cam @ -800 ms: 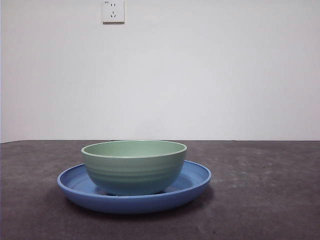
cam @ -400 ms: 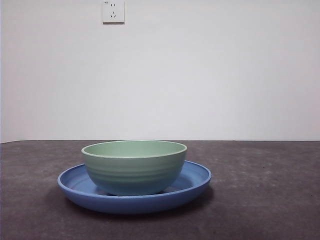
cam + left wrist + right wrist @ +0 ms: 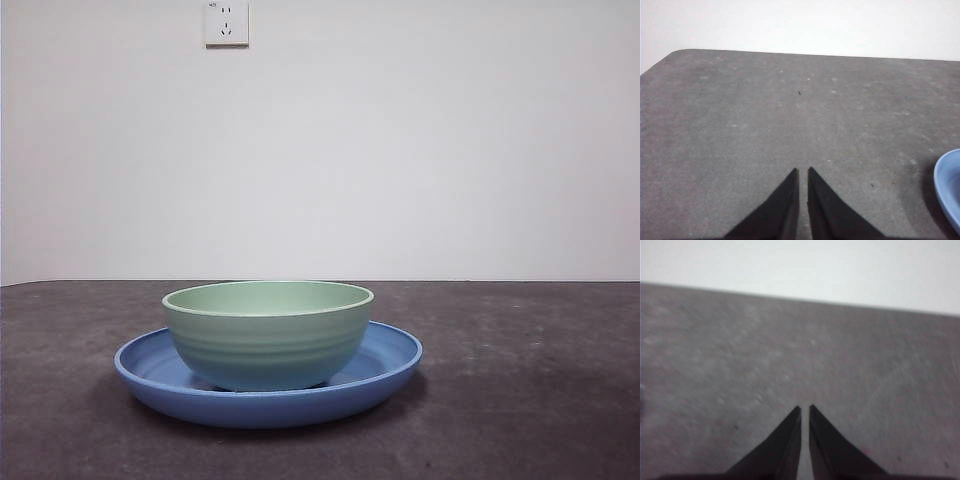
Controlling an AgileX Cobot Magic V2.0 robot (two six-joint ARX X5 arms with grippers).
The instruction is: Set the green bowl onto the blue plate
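Note:
The green bowl [image 3: 267, 333] stands upright inside the blue plate [image 3: 390, 362] near the middle of the table in the front view. No arm shows in that view. My left gripper [image 3: 803, 171] is shut and empty over bare table, and an edge of the blue plate [image 3: 949, 186] shows at the side of its view. My right gripper [image 3: 804, 409] is shut and empty over bare table; neither bowl nor plate shows in its view.
The dark grey table [image 3: 520, 400] stretches around the plate. A white wall with a socket [image 3: 226, 22] stands behind it. The table's far rounded corner [image 3: 680, 52] shows in the left wrist view.

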